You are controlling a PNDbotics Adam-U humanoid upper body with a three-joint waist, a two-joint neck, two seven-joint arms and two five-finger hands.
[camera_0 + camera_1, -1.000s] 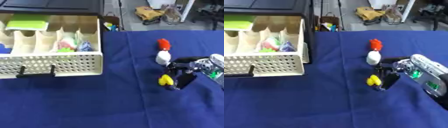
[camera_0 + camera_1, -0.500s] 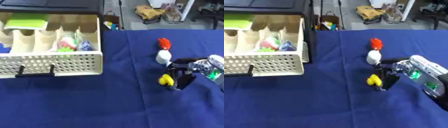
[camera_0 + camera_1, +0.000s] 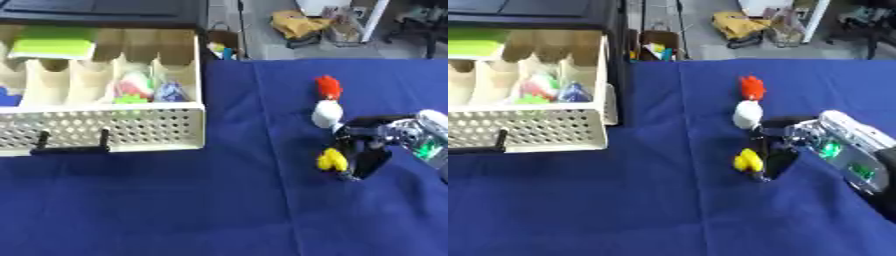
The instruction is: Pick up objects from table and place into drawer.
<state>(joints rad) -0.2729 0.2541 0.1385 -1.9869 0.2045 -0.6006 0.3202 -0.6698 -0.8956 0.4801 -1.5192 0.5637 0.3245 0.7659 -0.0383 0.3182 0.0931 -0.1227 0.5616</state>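
Note:
A red thing, a white thing and a separate yellow toy lie on the blue tablecloth, right of centre. My right hand comes in from the right edge and rests against the yellow toy. Its dark fingers are curled down beside the yellow toy, touching it. The cream drawer stands open at the left, with a perforated front and a black handle. Its compartments hold a green block and several small colourful things. My left hand shows in no view.
A dark cabinet top sits above the drawer. Beyond the table's far edge there is floor clutter, with a yellow cloth and a small box of coloured items. Blue cloth stretches between the drawer and the toy.
My right hand and the toy stay almost where they were, the fingers still curled at the yellow toy. The drawer has not moved.

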